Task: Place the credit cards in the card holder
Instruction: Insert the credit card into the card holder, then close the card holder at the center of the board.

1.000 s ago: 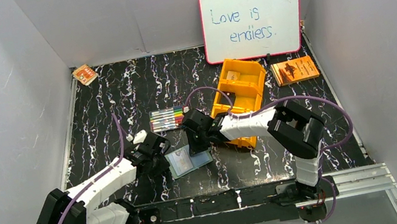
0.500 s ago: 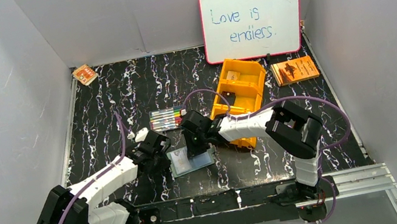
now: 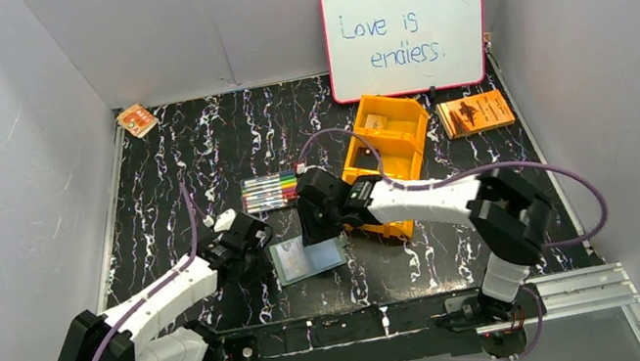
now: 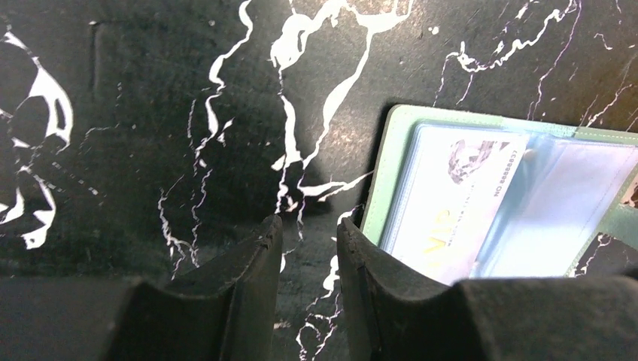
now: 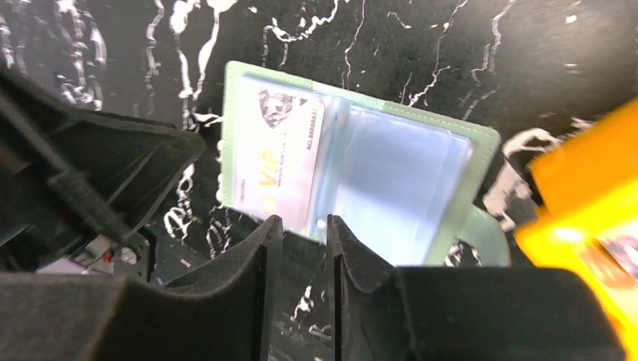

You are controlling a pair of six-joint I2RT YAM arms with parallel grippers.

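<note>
Card holder [image 3: 308, 258] lies open at lower centre of worktop [image 3: 192, 153], flanked closely by left gripper [image 4: 305, 259] and right gripper [image 5: 301, 256], both nearly closed, empty.

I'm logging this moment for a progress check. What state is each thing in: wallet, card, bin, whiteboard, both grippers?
Wallet: open flat on the table.
Card: tucked in the wallet's left pocket; the right pocket looks empty.
Orange bin: upright, a small item in its far compartment.
Whiteboard: leaning on the back wall, written on.
Left gripper: nearly closed, empty.
Right gripper: nearly closed, empty.
</note>
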